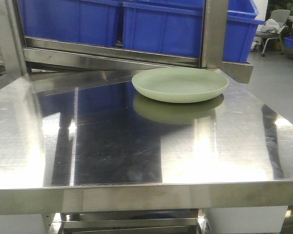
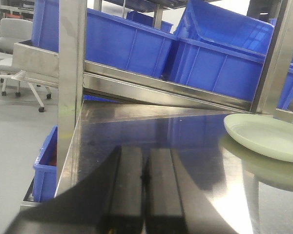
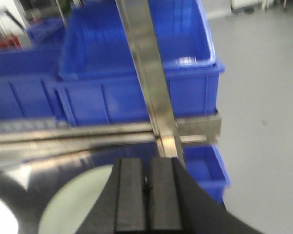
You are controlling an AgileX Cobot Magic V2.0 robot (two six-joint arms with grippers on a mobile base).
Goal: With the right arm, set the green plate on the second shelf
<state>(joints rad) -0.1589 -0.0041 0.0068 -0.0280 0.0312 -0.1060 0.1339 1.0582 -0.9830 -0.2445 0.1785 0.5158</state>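
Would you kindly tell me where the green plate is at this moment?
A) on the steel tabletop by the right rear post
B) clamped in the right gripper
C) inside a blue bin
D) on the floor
A: the plate lies flat on the tabletop just in front of the post, and the right gripper is closed with nothing between its fingers.

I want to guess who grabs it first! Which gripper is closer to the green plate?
Right. The right gripper is high up and still short of the green plate, whose edge disappears behind it. The left gripper is farther off to the plate's left, with bare shiny table between.
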